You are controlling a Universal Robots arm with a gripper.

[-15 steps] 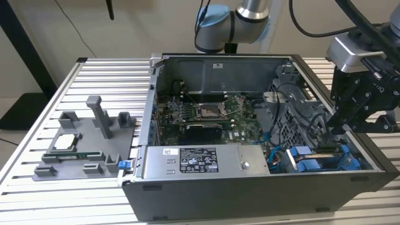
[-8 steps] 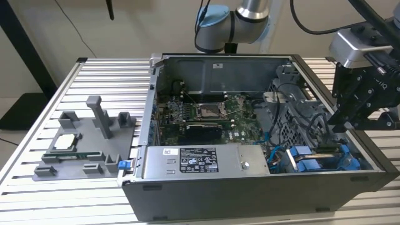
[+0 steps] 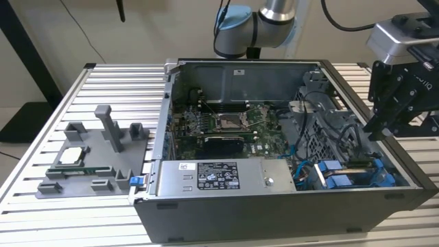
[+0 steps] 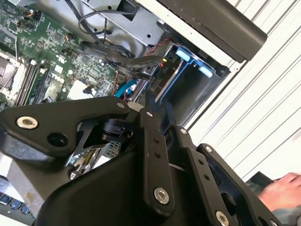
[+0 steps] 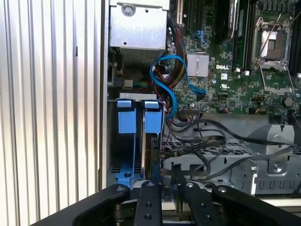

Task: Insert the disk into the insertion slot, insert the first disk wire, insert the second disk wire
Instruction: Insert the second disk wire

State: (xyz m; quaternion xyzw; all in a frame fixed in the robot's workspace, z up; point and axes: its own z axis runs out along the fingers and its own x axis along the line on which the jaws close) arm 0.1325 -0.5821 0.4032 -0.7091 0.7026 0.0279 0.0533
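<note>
My tool (image 5: 167,181), fingers nearly together and pinching nothing I can make out, hangs over the insertion slot (image 5: 126,172) beside the case's wall; the second wrist view catches a hand (image 4: 282,190).

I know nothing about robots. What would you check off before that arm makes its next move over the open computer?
1. Computer case lies open: ok.
2. Gripper hangs above the case's drive end: ok.
3. Insertion slot in sight below the gripper: ok.
4. Anything already seated in the slot: cannot tell.
5. Blue cable loops right beside the slot's tabs and may snag: not ok.
6. A person's hand lies close to the arm: not ok.
</note>
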